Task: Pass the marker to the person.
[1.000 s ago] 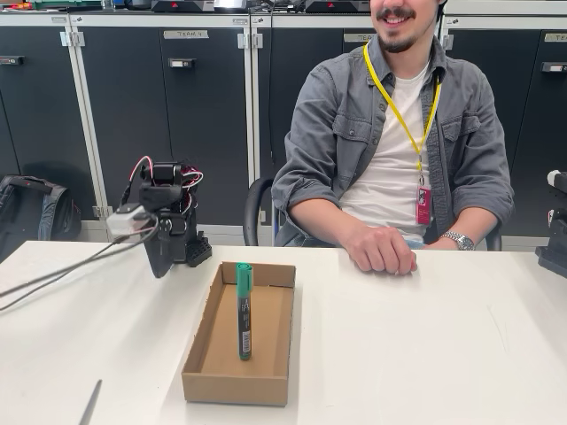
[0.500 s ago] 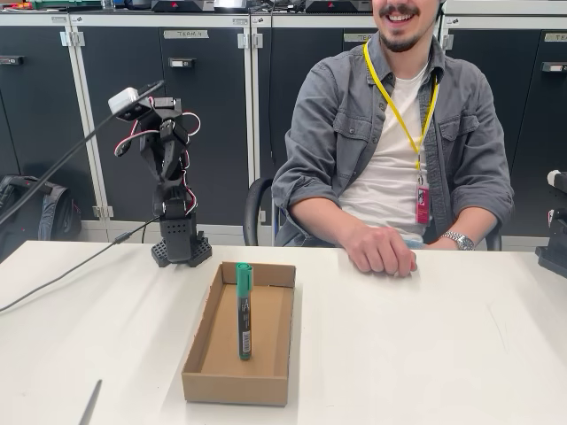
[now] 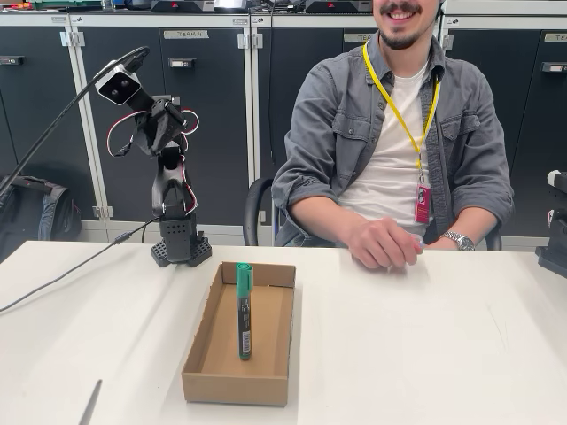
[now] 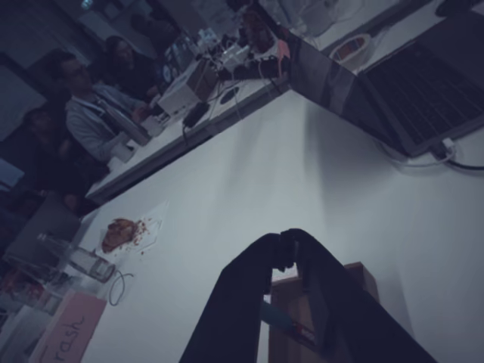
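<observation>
The marker point(image 3: 244, 310), black with a green cap, lies lengthwise in a shallow cardboard box point(image 3: 199, 350) in the middle of the white table. In the wrist view a bit of the marker point(image 4: 278, 319) shows far below, inside the box point(image 4: 357, 277). My gripper point(image 3: 170, 115) is held high above the arm's base at the back left, well away from the marker. Seen from the wrist, the gripper point(image 4: 286, 243) has its fingertips touching and nothing between them. The person point(image 3: 399, 150) sits behind the table with a hand point(image 3: 383, 243) just over its far edge.
A thin grey strip point(image 3: 90, 403) lies at the table's front left. My cable point(image 3: 62, 276) trails across the left of the table. A black device point(image 3: 554, 239) stands at the right edge. Dark cabinets point(image 3: 213, 106) line the back wall.
My arm has unfolded from a low crouch over its base to a raised pose, camera now high. The person's hand has lifted slightly off the table. The marker has not moved.
</observation>
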